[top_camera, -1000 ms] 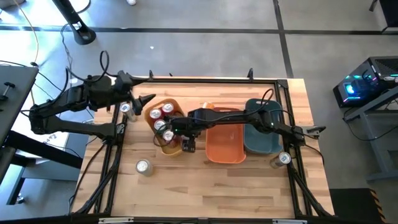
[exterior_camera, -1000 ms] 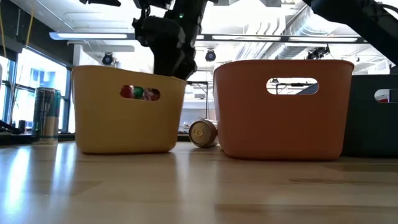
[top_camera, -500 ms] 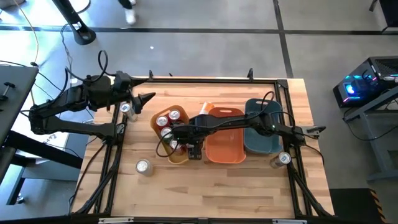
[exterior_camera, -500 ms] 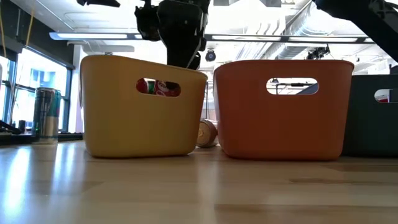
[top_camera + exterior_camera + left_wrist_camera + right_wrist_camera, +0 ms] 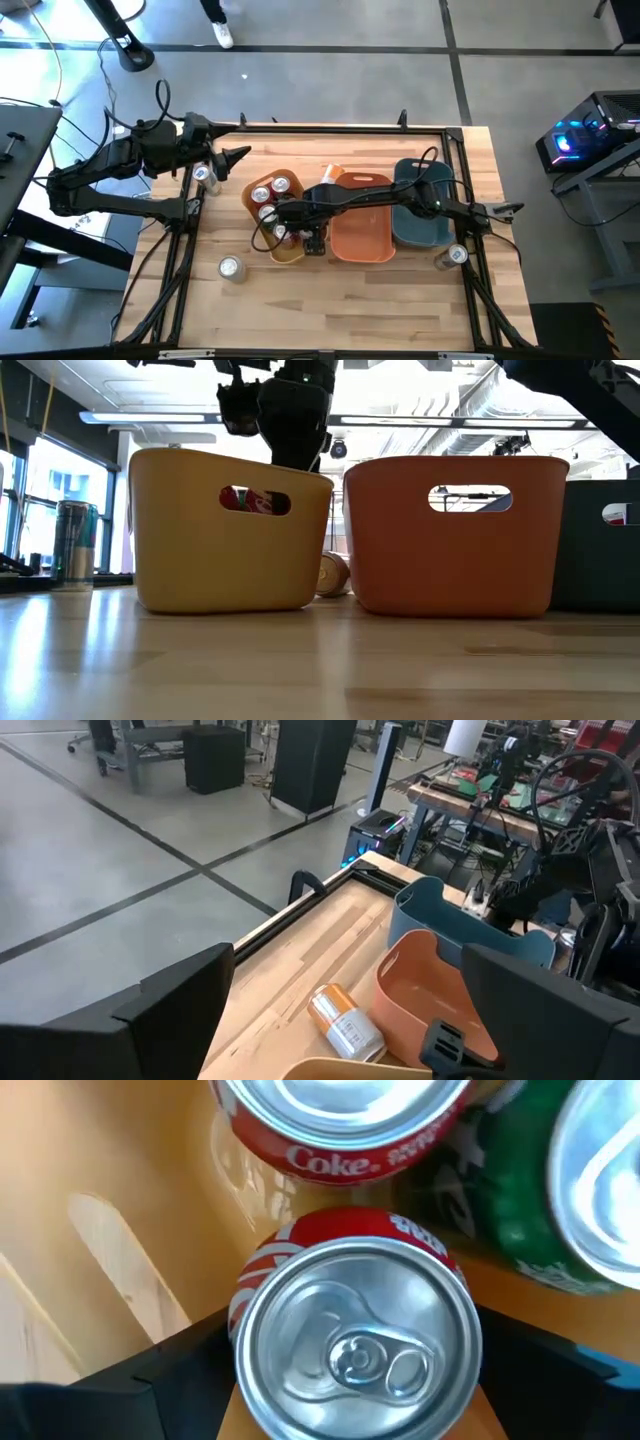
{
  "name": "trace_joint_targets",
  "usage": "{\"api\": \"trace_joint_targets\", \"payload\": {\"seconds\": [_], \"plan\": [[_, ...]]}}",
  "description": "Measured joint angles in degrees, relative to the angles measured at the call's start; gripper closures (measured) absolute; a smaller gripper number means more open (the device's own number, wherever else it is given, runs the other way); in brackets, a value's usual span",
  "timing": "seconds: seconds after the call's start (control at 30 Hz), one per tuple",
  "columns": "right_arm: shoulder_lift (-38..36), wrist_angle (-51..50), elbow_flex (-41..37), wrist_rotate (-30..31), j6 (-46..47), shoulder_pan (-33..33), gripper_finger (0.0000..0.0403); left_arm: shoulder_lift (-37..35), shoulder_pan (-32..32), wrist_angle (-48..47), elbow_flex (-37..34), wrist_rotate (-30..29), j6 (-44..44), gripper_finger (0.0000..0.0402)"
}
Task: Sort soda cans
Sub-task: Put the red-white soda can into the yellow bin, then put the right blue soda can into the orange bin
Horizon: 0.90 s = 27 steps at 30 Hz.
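Note:
My right gripper point(image 5: 355, 1355) points down into the yellow bin point(image 5: 262, 228), open, one finger on each side of an upright red soda can point(image 5: 355, 1330). Beside that can stand another red can point(image 5: 340, 1120) and a green can point(image 5: 530, 1210). The high view shows several silver can tops in the bin, such as the can top point(image 5: 262, 195). My left gripper point(image 5: 236, 157) hangs open above the table's far left, holding nothing. A can point(image 5: 203, 175) stands below it, and an orange can point(image 5: 345, 1025) lies on its side behind the orange bin point(image 5: 362, 235). My right gripper comes down from above with its fingers point(image 5: 170, 1380) level with the upper wall point(image 5: 262, 1265) of the red can, which stands upright on the bin's floor. I cannot tell whether the fingers touch the can.
A teal bin point(image 5: 425, 215) stands to the right of the orange one. Single cans stand at the near left point(image 5: 231, 267) and near right point(image 5: 455, 255) of the table. The low view shows a tall can point(image 5: 75, 545) at the left edge.
The yellow bin, with my right gripper inside it, has slid toward the table's right and near edges and closed up on the orange bin. In the low view it now half hides the lying can. For the last half second it has kept still.

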Motion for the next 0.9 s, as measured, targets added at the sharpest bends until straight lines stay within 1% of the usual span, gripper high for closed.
{"api": "trace_joint_targets", "payload": {"seconds": [0.33, 0.9], "plan": [[-1.1, -1.3, 0.0, 0.6, -1.5, -0.3, 0.0042, 0.0, 0.0, 0.0, 0.0, 0.0, 0.0, 0.0019], [-9.3, -4.1, 0.1, 0.9, -2.5, -1.5, 0.0041, 0.0, 0.0, -0.1, 0.0, -0.2, 2.1, 0.0019]]}}
